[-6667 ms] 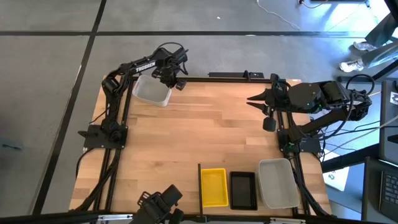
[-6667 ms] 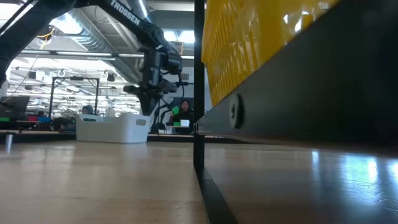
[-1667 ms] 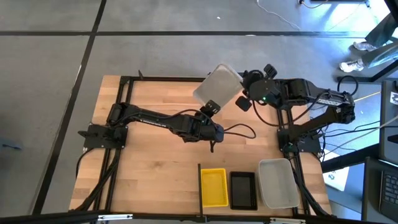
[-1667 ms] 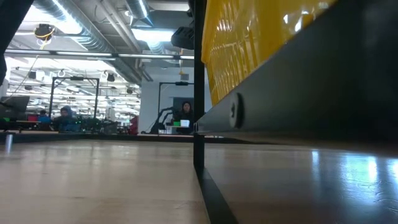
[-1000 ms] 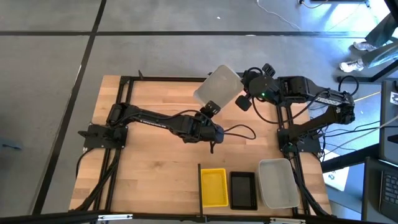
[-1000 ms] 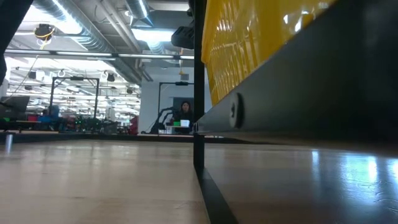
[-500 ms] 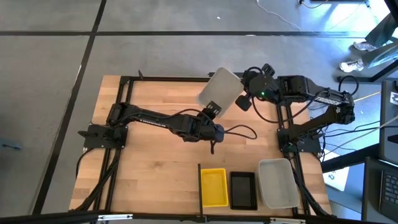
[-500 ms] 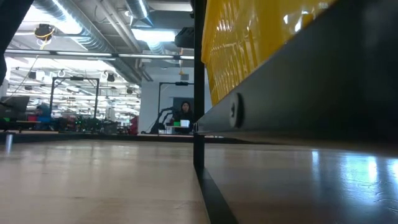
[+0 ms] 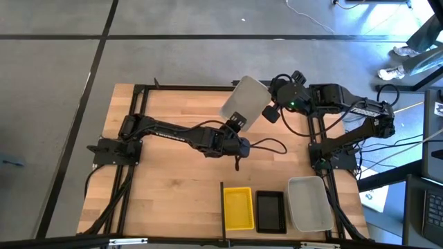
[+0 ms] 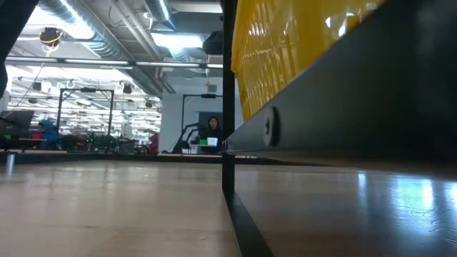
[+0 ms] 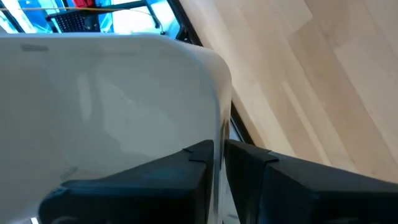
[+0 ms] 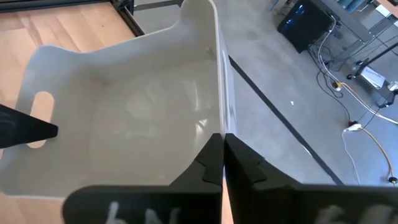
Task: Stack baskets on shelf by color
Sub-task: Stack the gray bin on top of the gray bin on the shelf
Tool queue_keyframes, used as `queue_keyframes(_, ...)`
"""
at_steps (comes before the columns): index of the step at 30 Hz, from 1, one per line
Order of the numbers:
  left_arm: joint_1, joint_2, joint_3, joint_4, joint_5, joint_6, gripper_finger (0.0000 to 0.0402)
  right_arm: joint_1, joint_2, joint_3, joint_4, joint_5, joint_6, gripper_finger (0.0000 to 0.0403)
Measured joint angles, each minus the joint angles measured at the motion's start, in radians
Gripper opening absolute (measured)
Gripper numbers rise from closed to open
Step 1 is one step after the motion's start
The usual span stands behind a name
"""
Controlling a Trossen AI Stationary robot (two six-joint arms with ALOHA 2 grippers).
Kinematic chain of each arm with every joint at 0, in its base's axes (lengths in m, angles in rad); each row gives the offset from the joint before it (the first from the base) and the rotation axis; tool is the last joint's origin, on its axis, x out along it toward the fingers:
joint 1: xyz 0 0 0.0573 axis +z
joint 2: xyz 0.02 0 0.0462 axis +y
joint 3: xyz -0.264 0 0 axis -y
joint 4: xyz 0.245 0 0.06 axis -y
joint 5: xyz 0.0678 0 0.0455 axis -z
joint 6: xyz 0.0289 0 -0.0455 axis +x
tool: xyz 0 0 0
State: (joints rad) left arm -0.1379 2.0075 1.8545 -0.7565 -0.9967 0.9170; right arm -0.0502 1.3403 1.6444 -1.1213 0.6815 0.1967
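A translucent grey-white basket hangs in the air above the far middle of the bench, tilted, between the 2 arms. The right hand is clamped tight on one rim of it; in the right wrist view its fingers pinch the basket's thin wall with no gap left. The left hand reaches in from the other side, at the basket's opposite end. In the left wrist view its fingers pinch the basket's wall with no clear gap on either side.

At the near edge of the bench, 3 baskets sit in a row on the shelf: a yellow basket just beside the thin dark upright divider, a black basket next to it, and another grey-white basket at the right end.
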Motion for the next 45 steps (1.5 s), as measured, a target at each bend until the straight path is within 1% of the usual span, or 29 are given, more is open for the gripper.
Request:
queue_keyframes(10, -0.004, 0.000, 0.000, 0.014, -0.012, 0.006, 0.0040, 0.000, -0.001, 0.000, 0.003, 0.001, 0.000, 0.0000)
queue_keyframes(14, -0.015, 0.000, 0.000, 0.014, -0.036, 0.007, 0.0038, 0.000, -0.001, 0.000, 0.003, 0.000, 0.001, 0.0000)
queue_keyframes(39, -0.020, 0.000, 0.000, 0.025, -0.041, 0.010, 0.0041, 0.000, -0.001, 0.001, 0.012, -0.001, 0.009, 0.0000)
queue_keyframes(45, -0.001, 0.000, 0.000, 0.025, -0.042, 0.010, 0.0041, 0.000, -0.001, 0.001, 0.019, 0.010, 0.009, 0.0000)
